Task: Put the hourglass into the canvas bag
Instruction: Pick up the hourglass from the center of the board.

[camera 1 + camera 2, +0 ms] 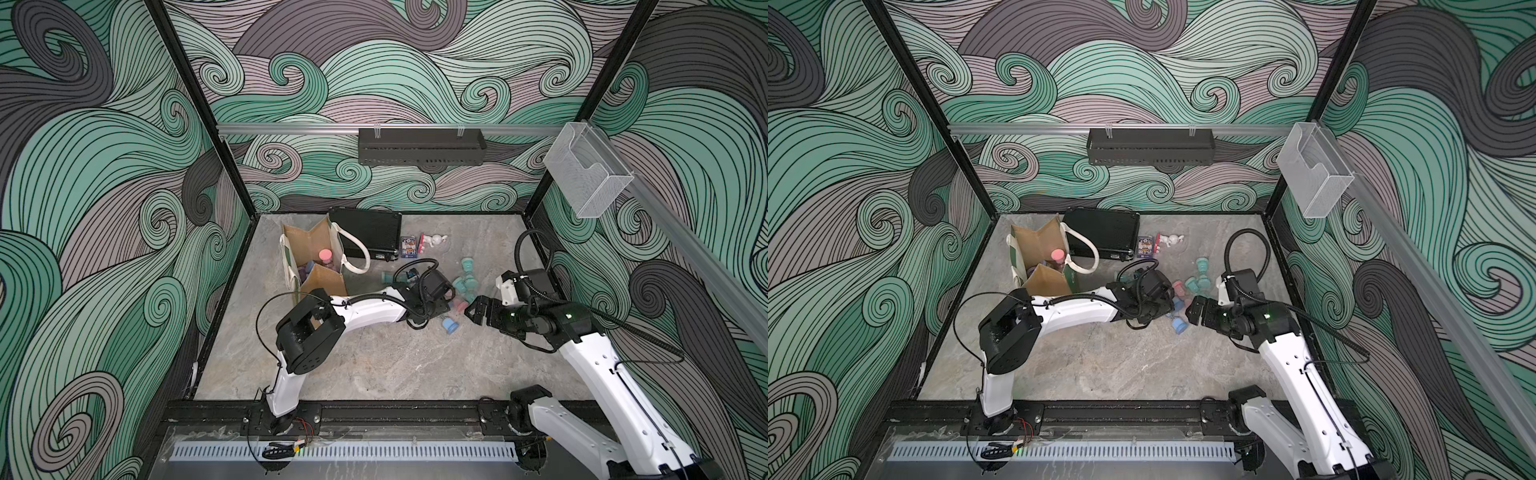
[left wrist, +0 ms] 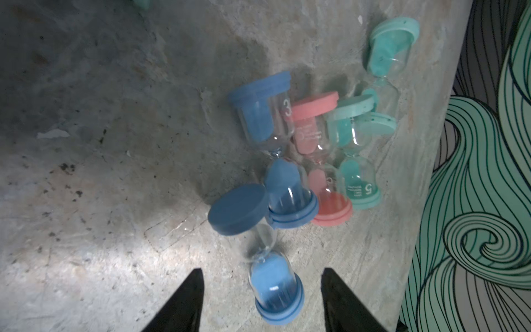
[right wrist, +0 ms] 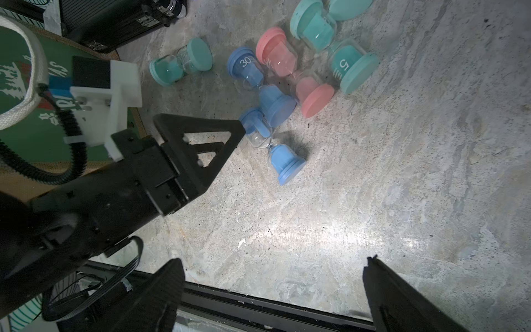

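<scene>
1 blue hourglass [image 2: 273, 290] — in front of left end effector [image 2: 262, 270] jaws

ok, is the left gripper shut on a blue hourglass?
No, the left gripper is open and still short of a lying blue hourglass.
</scene>
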